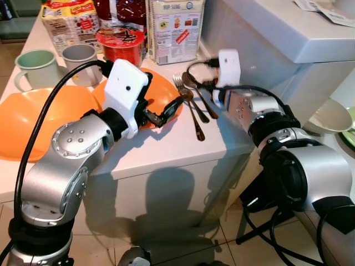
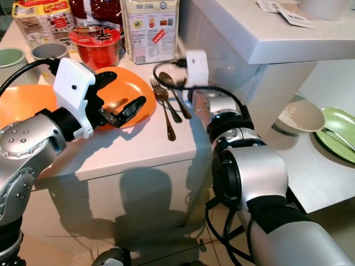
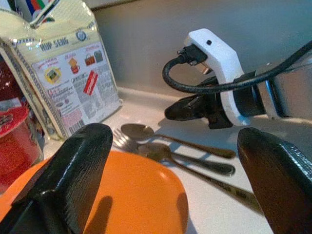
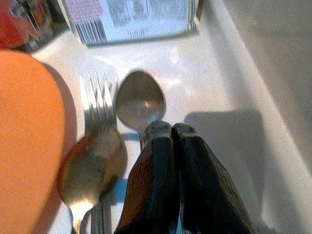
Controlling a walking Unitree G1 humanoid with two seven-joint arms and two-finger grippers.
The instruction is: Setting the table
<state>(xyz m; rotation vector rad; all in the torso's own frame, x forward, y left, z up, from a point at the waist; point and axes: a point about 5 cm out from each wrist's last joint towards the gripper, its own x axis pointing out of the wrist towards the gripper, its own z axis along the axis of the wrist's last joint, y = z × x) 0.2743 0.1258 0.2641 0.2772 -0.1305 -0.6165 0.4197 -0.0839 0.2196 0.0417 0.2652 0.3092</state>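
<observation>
My right gripper (image 4: 170,134) has its fingers pressed together over a spoon (image 4: 140,103) handle; fork (image 4: 99,105) beside them. Left gripper (image 3: 170,165) spread wide above the orange plate (image 3: 131,195).

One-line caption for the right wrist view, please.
Shut right gripper rests over a spoon beside a fork and orange plate.

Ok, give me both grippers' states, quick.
Left gripper: open, fingers apart over the orange plate.
Right gripper: shut, fingers pressed together over a spoon, holding nothing visible.
</observation>
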